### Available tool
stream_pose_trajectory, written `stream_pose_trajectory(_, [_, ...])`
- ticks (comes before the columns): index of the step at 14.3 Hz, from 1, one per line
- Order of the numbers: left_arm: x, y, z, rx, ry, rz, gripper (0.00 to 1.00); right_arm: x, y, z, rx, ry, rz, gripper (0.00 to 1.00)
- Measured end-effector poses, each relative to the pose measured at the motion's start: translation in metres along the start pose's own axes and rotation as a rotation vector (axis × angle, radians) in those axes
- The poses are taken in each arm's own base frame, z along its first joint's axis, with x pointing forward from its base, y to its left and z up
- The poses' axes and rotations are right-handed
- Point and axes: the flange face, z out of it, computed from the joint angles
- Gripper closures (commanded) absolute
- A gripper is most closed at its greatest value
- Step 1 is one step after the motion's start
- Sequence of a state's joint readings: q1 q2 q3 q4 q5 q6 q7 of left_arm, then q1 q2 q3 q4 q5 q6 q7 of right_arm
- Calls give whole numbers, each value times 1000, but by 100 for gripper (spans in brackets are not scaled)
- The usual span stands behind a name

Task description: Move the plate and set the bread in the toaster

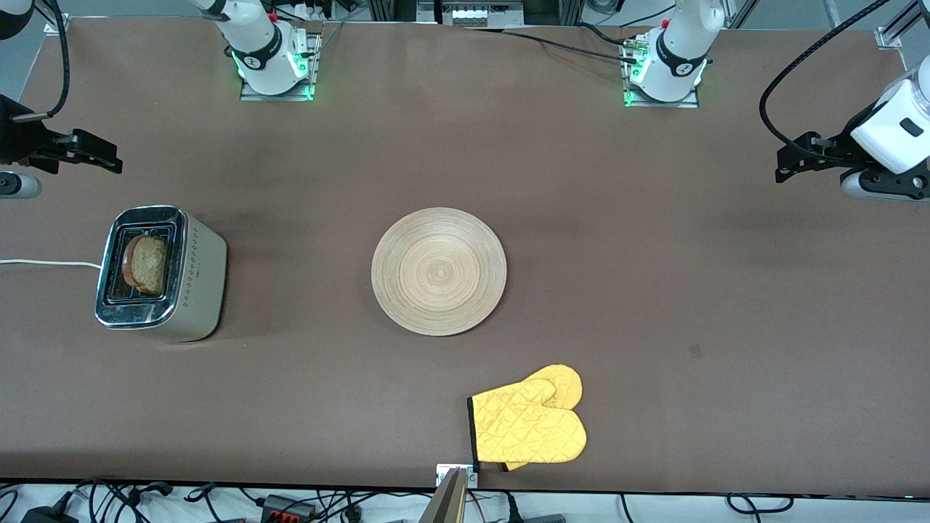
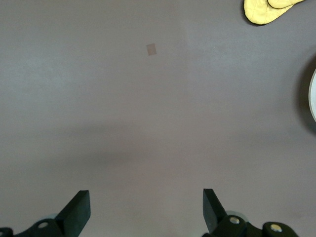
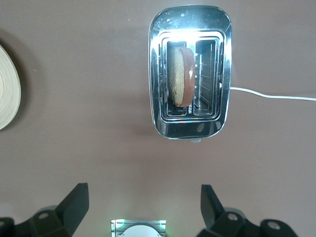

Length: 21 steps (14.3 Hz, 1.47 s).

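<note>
Both arms wait with fingers spread and empty: the right gripper [image 3: 143, 210] hangs at nine o'clock over the table's end, above the toaster [image 1: 161, 273], where the bread [image 1: 145, 264] stands in a slot. The left gripper [image 2: 146, 212] hangs at three o'clock. The plate [image 1: 439, 271] lies mid-table, a yellow mitt [image 1: 530, 423] toward five o'clock.

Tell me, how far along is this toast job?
It looks not yet begun. The bread stands in a slot of the toaster, and the plate lies bare mid-table. The left claw and right claw hang open, holding nothing. Moving the bread to the plate appears left.
</note>
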<state>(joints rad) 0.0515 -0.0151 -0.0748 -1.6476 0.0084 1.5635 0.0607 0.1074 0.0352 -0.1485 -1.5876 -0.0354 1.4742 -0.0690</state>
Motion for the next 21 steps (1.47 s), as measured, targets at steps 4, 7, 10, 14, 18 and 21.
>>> stream_pose_trajectory(4, [0,0,0,0,0,0,0,0,0,0,0,0,1,0])
stream_pose_trajectory(7, [0,0,-1,0,1,0,0,0,2,0,1,0,4,0])
stream_pose_trajectory(10, [0,0,-4,0,7,0,0,0,4,0,1,-1,8,0])
stream_pose_trajectory(14, [0,0,-4,1,9,-1,0,-1,8,0,1,-1,15,0])
stream_pose_trajectory(18, [0,-1,-4,0,7,-1,0,-2,37,4,2,-8,69,0])
stream_pose_trajectory(21, [0,-1,-4,0,6,-1,0,-2,47,8,4,-15,87,0])
